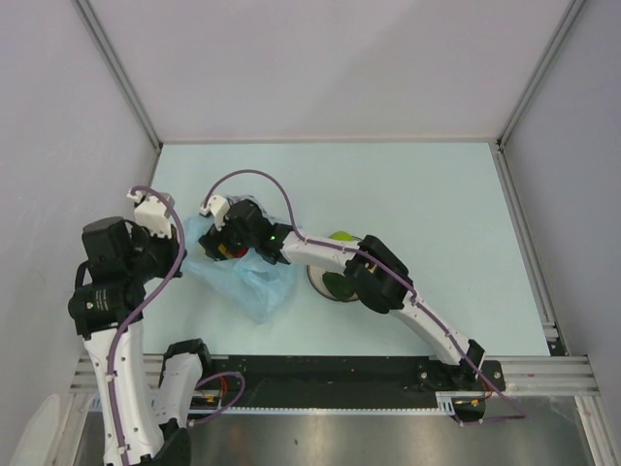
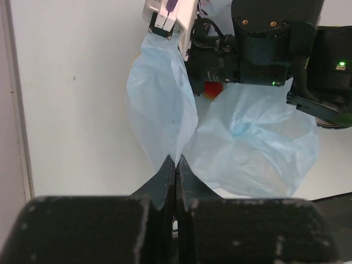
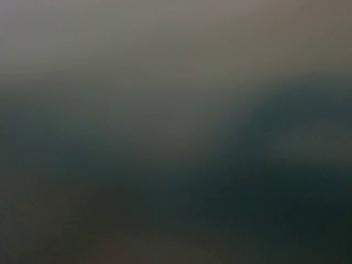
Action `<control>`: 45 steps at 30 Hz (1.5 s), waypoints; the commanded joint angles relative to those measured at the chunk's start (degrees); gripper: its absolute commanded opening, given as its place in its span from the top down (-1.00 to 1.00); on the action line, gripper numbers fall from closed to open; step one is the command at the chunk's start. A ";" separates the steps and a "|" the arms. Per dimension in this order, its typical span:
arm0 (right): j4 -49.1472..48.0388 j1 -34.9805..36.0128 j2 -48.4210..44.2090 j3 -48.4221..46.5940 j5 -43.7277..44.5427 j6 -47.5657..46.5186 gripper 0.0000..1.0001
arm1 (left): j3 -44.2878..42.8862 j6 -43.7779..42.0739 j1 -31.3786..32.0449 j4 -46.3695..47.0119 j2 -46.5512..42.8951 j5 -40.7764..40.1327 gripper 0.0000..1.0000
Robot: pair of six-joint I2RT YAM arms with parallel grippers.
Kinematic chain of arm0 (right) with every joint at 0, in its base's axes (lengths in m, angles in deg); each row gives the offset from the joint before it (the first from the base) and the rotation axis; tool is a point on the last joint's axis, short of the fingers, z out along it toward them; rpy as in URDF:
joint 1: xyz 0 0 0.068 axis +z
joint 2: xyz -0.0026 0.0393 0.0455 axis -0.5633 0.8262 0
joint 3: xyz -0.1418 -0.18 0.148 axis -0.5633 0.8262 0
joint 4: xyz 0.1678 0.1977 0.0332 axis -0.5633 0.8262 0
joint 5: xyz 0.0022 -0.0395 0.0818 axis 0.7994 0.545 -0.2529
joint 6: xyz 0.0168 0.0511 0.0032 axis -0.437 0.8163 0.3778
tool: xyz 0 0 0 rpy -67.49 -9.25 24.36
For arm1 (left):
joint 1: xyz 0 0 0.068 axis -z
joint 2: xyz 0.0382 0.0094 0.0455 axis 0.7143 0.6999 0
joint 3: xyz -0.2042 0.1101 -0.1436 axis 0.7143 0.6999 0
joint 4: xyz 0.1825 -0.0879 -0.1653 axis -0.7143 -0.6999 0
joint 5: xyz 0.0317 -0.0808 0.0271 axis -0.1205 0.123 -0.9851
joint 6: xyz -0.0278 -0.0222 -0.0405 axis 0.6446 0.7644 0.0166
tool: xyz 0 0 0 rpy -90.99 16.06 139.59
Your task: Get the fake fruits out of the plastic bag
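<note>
The plastic bag [image 1: 254, 287] lies on the table [image 1: 427, 194], left of the middle. My left claw [image 2: 175, 166] is at the bag's left side, with a fold of the bag between its fingers. My right claw [image 1: 227, 243] reaches over from the right and sits at the bag's far end. A fruit piece [image 2: 213, 89] is right by that claw. The plate [image 1: 318, 291] is just right of the bag, under my right arm. Fake fruits [image 1: 340, 287] lie on the plate.
</note>
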 commanded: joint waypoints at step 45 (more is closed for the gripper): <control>1.93 -0.42 0.03 -4.83 -3.09 -0.60 -0.85 | -1.85 -0.12 -0.19 -0.06 1.40 4.32 0.99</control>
